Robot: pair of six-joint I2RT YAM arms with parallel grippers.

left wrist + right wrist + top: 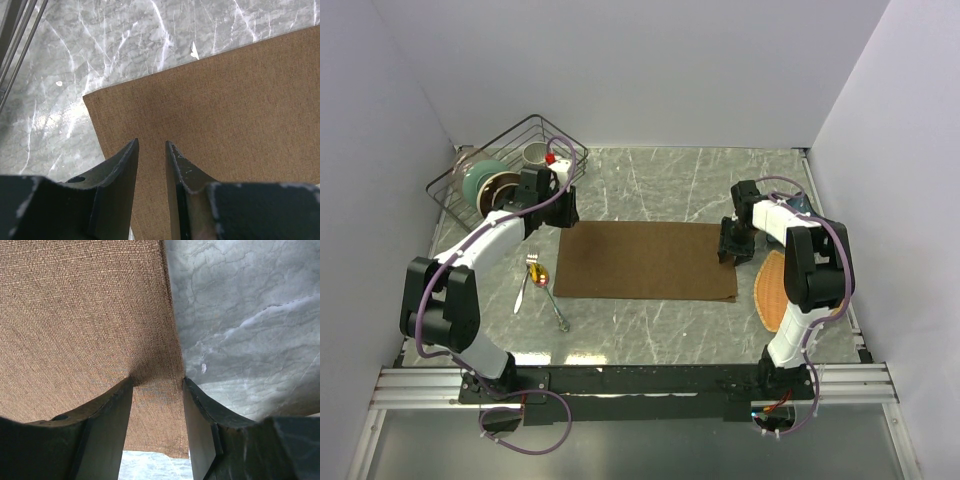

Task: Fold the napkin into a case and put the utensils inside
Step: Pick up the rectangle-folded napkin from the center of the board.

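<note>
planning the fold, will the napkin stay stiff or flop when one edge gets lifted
Probably floppy: the napkin is thin woven cloth, and it puckers where the right tool presses its edge. It lies flat on the table, so it looks light. The coarse weave should grip well, though a lifted edge may drag the rest across the smooth marble.

Bare marble [720, 180] beyond napkin [645, 262]; wire basket [510, 165] far-left.

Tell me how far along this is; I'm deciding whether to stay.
Early. Done: nothing yet; napkin lies as a flat rectangle. In hand: nothing; right gripper is open at its right edge; left gripper is open at the left edge. Left: folding the case, then putting in the fork and spoon.
</note>
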